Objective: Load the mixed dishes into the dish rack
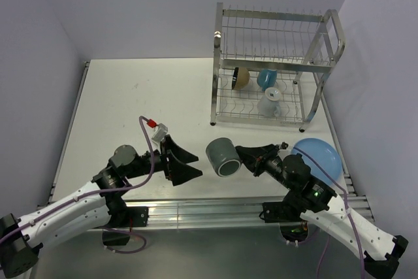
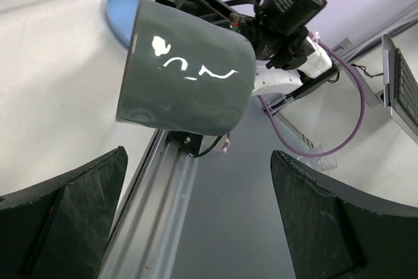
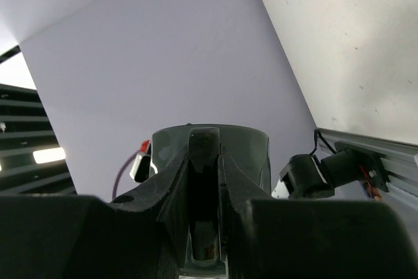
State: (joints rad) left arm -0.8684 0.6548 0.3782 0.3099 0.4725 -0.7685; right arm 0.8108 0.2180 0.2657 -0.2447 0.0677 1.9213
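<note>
My right gripper (image 1: 243, 157) is shut on the handle of the dark grey-black mug (image 1: 224, 157) and holds it on its side, base toward the near edge, above the table's front. In the right wrist view the jaws (image 3: 204, 156) pinch the handle against the mug (image 3: 245, 148). My left gripper (image 1: 196, 164) is open and empty just left of the mug; its view (image 2: 199, 207) shows the mug (image 2: 186, 76) ahead, between the spread fingers (image 2: 65, 217). The light blue plate (image 1: 321, 155) lies under my right arm. The bowl (image 1: 241, 78), light blue mug (image 1: 266, 78) and white mug (image 1: 270, 101) sit in the dish rack (image 1: 277, 24), on its lower tier.
The rack stands at the table's back right, by the right wall. An aluminium rail (image 1: 215, 208) runs along the near edge. The plate's rim (image 2: 119, 12) and the rack's corner (image 2: 400, 83) show in the left wrist view.
</note>
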